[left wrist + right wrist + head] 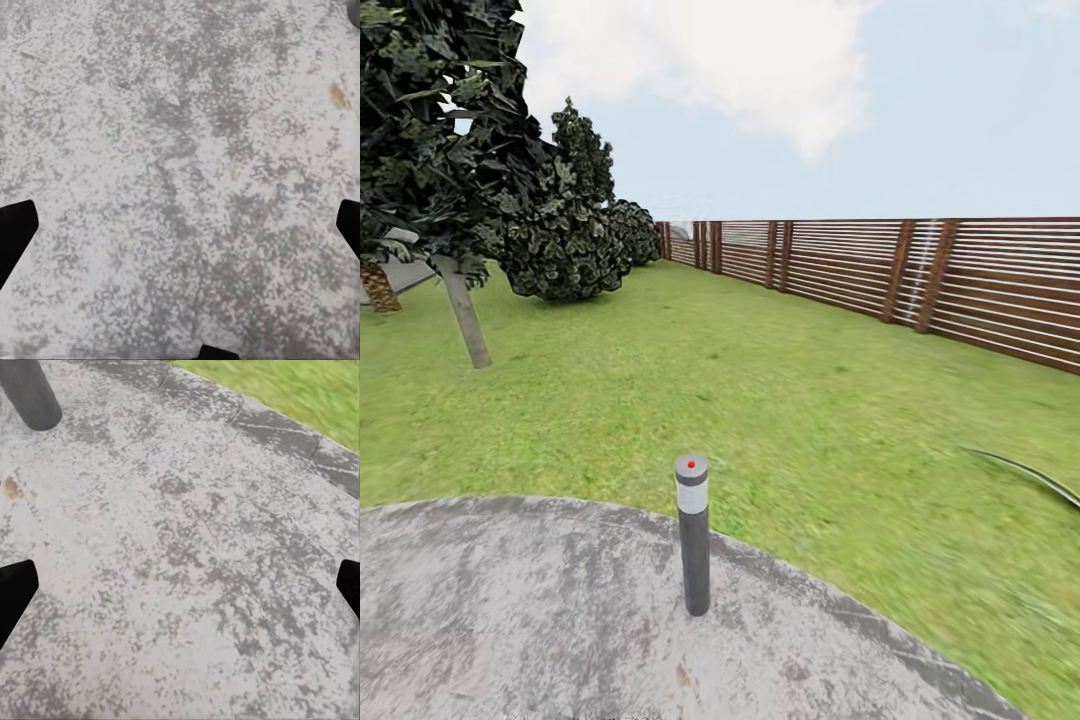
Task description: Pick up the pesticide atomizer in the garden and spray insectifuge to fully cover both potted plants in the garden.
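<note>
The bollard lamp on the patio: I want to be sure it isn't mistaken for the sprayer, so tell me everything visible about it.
The bollard lamp is a slim dark-grey post standing upright near the edge of the round stone patio. A pale band sits below its grey cap, which carries a red dot. Its base rests on the stone; nothing else touches it. The right wrist view shows its lower shaft.

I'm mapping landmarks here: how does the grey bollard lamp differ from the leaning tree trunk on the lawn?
The bollard lamp stands upright on the stone patio; the tree trunk leans and rises from the lawn. The lamp is smooth dark grey with a pale band and a red dot on top; the trunk is plain pale grey under dark foliage. Both are slim grey posts.
</note>
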### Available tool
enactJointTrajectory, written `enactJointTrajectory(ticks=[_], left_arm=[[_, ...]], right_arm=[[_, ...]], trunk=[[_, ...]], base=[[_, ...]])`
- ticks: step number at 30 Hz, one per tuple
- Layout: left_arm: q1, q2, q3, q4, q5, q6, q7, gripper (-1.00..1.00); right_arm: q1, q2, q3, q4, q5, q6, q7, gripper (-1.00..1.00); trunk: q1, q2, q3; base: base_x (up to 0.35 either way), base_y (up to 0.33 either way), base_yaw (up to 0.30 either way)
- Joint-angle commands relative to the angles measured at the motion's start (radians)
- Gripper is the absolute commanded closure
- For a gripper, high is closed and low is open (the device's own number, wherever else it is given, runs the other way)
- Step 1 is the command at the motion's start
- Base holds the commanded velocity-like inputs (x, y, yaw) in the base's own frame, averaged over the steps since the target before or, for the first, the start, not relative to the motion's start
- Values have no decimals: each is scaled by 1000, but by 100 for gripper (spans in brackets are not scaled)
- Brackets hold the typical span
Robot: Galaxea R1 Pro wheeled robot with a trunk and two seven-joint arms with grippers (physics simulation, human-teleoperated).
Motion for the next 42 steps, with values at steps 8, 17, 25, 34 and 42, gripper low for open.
enactJointTrajectory(ticks=[8,17,25,34,42], left_arm=[[-1,-3,-1,2,15,-3,0,-100],[-1,-1,0,3,15,-2,1,-100],[-1,1,-1,4,15,-3,0,-100],[-1,2,-1,4,15,-5,-2,-100],[-1,1,-3,4,15,-3,-2,-100]], right_arm=[[0,0,-1,1,0,-3,0,-100],[0,0,0,4,2,-2,0,-100],[0,4,10,50,7,-3,1,-100],[0,5,10,56,8,-3,1,-100],[0,5,10,56,8,-3,1,-100]], trunk=[[0,-1,-1],[0,-1,-1],[0,-1,-2],[0,-1,-6],[0,-1,-10]], base=[[0,-62,281],[0,0,280],[0,103,280],[0,298,280],[7,274,281]])
